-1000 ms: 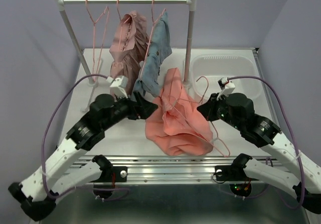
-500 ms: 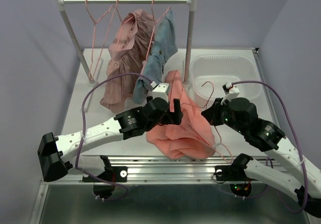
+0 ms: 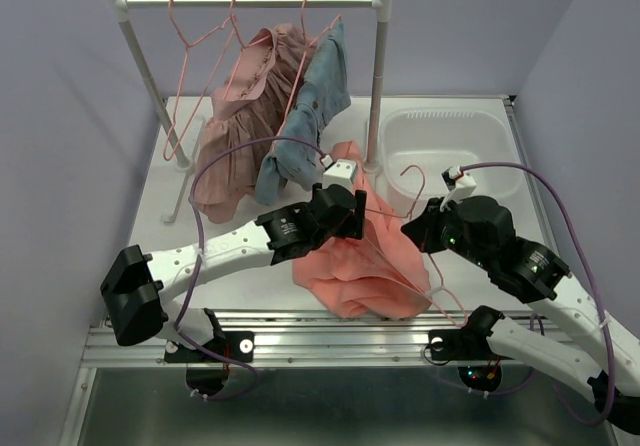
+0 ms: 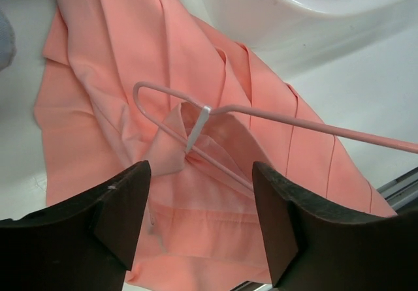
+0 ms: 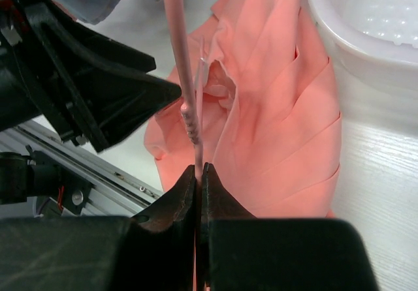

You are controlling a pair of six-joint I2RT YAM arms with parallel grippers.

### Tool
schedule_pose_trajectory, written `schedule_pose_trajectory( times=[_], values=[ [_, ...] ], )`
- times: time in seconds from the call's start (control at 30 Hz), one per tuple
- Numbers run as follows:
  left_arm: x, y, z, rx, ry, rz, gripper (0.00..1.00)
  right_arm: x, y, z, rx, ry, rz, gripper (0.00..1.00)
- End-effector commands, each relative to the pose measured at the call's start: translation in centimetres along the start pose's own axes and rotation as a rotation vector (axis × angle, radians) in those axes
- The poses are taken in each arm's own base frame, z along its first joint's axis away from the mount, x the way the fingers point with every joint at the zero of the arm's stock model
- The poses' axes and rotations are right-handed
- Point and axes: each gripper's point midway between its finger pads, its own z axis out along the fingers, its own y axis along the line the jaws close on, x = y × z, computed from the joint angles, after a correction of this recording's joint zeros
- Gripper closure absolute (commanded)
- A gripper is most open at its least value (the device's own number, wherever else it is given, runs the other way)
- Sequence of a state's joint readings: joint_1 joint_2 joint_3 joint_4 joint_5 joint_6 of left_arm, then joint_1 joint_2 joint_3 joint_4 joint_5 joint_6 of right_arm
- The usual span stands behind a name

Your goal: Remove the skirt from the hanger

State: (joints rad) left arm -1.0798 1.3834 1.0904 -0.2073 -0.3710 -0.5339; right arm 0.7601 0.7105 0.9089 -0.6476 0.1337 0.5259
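Observation:
The dusty-pink ruffled garment (image 3: 232, 141) hangs from a pink hanger on the rack (image 3: 250, 1), behind both arms. My left gripper (image 3: 356, 216) is open and empty, low over a coral-orange skirt (image 3: 350, 261) on the table, which also shows in the left wrist view (image 4: 117, 62). A pink wire hanger (image 4: 294, 122) is held up over that skirt. My right gripper (image 5: 198, 173) is shut on this hanger's wire (image 5: 177, 56), beside the coral skirt (image 5: 281, 108). In the top view the right gripper (image 3: 415, 228) is at the skirt's right edge. The coral skirt shows in both wrist views.
A blue-grey garment (image 3: 312, 116) hangs next to the dusty-pink garment. An empty pink hanger (image 3: 185, 76) hangs at the rack's left. A white basin (image 3: 440, 141) stands at the back right, close to the hanger hook (image 3: 410, 178). The table's front rail (image 3: 330, 331) is just below the coral skirt.
My left arm swung from the left side rightward over the coral skirt. The dusty-pink garment and the blue-grey garment swung on the rack. The right gripper stayed shut on the hanger.

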Motion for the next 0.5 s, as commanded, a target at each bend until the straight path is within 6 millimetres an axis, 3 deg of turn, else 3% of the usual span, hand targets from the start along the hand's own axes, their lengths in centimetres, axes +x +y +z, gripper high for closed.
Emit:
schedule_pose_trajectory(
  times=[0.0, 0.07, 0.3, 0.47],
  values=[
    [-1.9, 0.1, 0.6, 0.048, -0.042, -0.025, 0.33, -1.6, 1.4, -1.3, -0.063, -0.038, -0.020, 0.99],
    [-1.7, 0.7, 1.2, 0.049, -0.036, -0.030, 0.34, -1.8, 1.6, -1.5, -0.071, -0.037, -0.028, 0.99],
    [-1.5, -0.8, 2.1, 0.132, -0.008, 0.020, 0.36, -1.9, 2.1, -1.7, -0.099, -0.037, -0.034, 0.99],
    [-0.6, -0.5, 2.9, 0.118, 0.012, 0.041, 0.40, -2.2, 2.3, -1.7, -0.099, -0.042, -0.035, 0.99]
  ],
)
